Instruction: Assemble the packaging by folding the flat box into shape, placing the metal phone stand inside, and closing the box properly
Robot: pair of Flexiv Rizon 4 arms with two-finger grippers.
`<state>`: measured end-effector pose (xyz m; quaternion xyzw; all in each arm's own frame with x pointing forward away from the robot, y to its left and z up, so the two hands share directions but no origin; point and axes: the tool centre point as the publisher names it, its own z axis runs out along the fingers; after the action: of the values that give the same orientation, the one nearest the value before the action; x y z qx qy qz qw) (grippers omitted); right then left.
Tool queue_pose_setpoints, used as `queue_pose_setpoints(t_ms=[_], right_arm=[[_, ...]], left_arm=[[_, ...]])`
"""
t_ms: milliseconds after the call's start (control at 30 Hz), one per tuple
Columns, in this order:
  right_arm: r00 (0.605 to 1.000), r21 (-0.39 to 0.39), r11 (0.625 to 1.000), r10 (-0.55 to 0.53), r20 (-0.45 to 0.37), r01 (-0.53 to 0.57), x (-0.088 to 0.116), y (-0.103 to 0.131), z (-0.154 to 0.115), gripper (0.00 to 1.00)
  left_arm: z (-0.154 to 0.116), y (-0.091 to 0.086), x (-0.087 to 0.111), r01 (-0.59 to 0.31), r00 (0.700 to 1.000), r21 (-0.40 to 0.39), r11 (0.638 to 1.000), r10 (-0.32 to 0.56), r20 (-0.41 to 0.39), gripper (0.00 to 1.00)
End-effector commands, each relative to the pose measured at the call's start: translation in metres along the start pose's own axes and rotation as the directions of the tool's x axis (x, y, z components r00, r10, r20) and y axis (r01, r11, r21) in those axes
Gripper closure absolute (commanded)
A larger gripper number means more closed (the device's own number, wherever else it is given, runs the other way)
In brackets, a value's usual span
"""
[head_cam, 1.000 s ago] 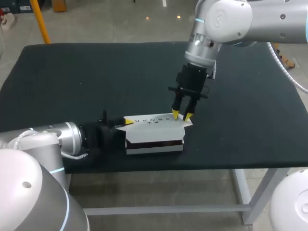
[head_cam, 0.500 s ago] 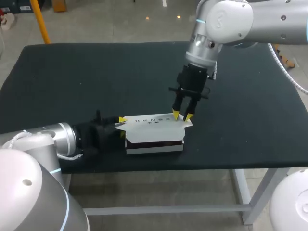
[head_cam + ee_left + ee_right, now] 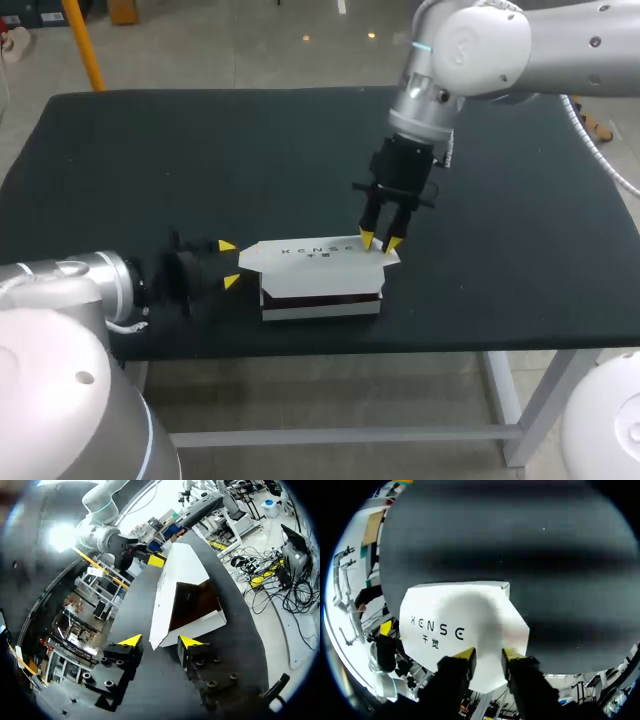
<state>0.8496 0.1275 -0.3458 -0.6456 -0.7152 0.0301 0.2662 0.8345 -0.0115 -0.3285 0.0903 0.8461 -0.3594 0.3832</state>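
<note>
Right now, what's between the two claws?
The box, in head view: left claw just off one end, right claw at the other.

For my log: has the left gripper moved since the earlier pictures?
Yes. The left gripper backed away from the box, toward the table's left side.

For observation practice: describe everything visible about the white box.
The white box looks like cardboard, dark print on its lid, a dark brown band along its front. It lies flat near the front edge of the table. Its pointed left flap faces the open left claw, untouched; the right claw meets its right end.
</note>
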Motion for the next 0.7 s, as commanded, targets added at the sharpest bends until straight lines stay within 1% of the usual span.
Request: queue_pose_setpoints(t_ms=[33, 67, 133, 167, 200, 233, 267, 633, 700], right_arm=[[1.000, -0.010, 1.000, 0.000, -0.001, 0.000, -0.001, -0.003, 0.002, 0.62], [1.000, -0.011, 1.000, 0.000, -0.001, 0.000, -0.001, -0.003, 0.002, 0.62], [1.000, -0.012, 1.000, 0.000, -0.002, 0.000, -0.001, -0.003, 0.002, 0.62], [1.000, -0.013, 1.000, -0.001, -0.003, 0.000, -0.001, -0.003, 0.003, 0.62], [1.000, -0.015, 1.000, 0.000, -0.002, 0.000, -0.001, -0.003, 0.003, 0.62], [1.000, -0.015, 1.000, 0.001, -0.002, -0.001, -0.001, -0.003, 0.003, 0.62], [1.000, -0.016, 1.000, 0.001, -0.001, -0.001, -0.001, -0.003, 0.003, 0.62], [1.000, -0.021, 1.000, 0.006, -0.008, -0.006, -0.003, -0.003, 0.004, 0.62], [1.000, -0.021, 1.000, 0.008, -0.007, -0.008, -0.003, -0.003, 0.004, 0.62]], left_arm=[[-0.035, -0.002, -0.023, 0.079, 0.963, -0.012, 0.997, -0.080, -0.259, 0.00], [-0.037, -0.002, -0.025, 0.101, 0.949, -0.013, 0.995, -0.100, -0.299, 0.00], [-0.038, 0.000, -0.029, 0.127, 0.910, -0.041, 0.991, -0.133, -0.392, 0.00], [-0.037, 0.001, -0.031, 0.139, 0.892, -0.069, 0.988, -0.155, -0.424, 0.00], [-0.036, 0.002, -0.033, 0.139, 0.881, -0.106, 0.985, -0.172, -0.440, 0.00], [-0.035, 0.003, -0.034, 0.092, 0.883, -0.190, 0.977, -0.169, -0.438, 0.00], [-0.034, 0.005, -0.034, -0.020, 0.911, -0.351, 0.936, -0.127, -0.392, 0.00], [-0.034, 0.005, -0.034, -0.020, 0.911, -0.351, 0.936, -0.127, -0.392, 0.00], [-0.032, 0.005, -0.036, -0.008, 0.897, -0.289, 0.957, -0.121, -0.426, 0.00]])
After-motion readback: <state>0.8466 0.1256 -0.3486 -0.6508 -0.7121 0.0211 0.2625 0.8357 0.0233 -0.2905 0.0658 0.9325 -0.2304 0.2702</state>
